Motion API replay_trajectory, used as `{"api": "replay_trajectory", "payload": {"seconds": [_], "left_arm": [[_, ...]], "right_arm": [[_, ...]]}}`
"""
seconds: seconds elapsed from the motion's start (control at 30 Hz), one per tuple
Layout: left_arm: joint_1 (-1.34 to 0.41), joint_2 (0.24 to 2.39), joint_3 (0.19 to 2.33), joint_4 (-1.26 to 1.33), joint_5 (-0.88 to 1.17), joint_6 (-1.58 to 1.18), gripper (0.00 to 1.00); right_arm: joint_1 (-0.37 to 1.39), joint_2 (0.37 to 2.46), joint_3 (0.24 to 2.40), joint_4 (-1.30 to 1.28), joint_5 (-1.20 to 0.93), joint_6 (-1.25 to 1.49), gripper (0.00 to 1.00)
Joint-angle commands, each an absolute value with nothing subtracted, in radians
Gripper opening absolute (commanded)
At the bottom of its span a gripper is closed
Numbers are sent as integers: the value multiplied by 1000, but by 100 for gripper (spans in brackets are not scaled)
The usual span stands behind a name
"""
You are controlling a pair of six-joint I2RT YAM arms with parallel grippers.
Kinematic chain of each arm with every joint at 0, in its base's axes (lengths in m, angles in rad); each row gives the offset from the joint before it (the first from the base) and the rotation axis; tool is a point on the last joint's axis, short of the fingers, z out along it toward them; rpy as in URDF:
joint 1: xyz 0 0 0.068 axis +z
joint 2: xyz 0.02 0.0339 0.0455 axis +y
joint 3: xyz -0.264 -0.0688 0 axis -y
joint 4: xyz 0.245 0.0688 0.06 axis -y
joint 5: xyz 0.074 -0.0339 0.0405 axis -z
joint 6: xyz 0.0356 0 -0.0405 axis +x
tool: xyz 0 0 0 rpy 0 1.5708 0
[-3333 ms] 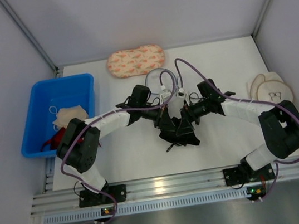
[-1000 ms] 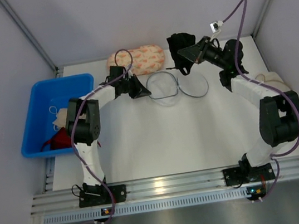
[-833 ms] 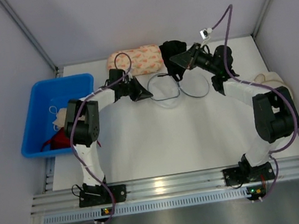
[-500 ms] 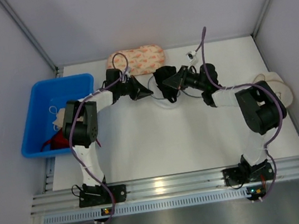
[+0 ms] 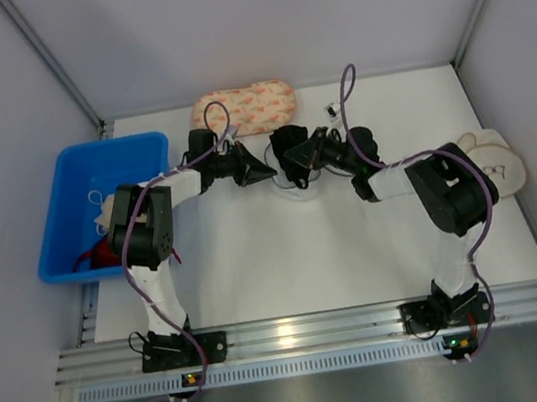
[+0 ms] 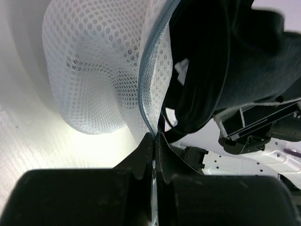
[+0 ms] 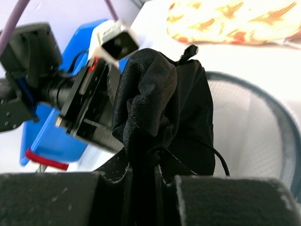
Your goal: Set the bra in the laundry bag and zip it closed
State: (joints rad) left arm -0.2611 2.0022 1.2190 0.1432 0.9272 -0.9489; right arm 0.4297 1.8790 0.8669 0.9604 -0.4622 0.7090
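A white table (image 5: pixel 357 248) fills the overhead view, walled by pale grey panels. Two black-and-white robot arms rise from the bottom edge of the frame and bend inward so that their tips meet just above the middle. The left arm (image 5: pixel 180 184) comes in from the left and the right arm (image 5: pixel 449 189) from the right.

A blue plastic bin (image 5: pixel 70 190) sits at the left edge of the table with a beige cloth (image 5: pixel 130 205) inside. A peach patterned pouch (image 5: pixel 245 109) lies at the top centre, near the back wall. A beige bra (image 5: pixel 492 155) with round cups rests at the right edge.

The laundry bag (image 6: pixel 94 70), round and made of white see-through mesh, lies just above the middle of the overhead view, below the pouch and mostly hidden under the arm tips. In the left wrist view it fills the upper left, its grey-blue zip (image 6: pixel 149 70) curving down the open edge.

The black bra (image 5: pixel 291 149) is bunched into a dark bundle at the bag's mouth, touching the zipped edge. Whether any of it lies inside cannot be told.

The left gripper (image 6: pixel 154 141) is pinched tight, holding the bag's edge where the zip ends. The right gripper (image 7: pixel 143 165) is closed narrow around the gathered black fabric, holding the bundle up in front of the mesh
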Motion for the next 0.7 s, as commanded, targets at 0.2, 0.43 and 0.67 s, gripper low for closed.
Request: {"api": "replay_trajectory", "payload": {"seconds": [0.2, 0.43, 0.67], "left_arm": [[-258, 1937, 1215, 215, 1002, -985, 0], [-239, 1907, 1247, 244, 1028, -1026, 0], [-215, 1893, 1334, 187, 1025, -968, 0]], "right_arm": [[505, 1950, 923, 1000, -364, 553, 0], [543, 1884, 873, 841, -370, 272, 0], [545, 1781, 835, 677, -478, 43, 0]]}}
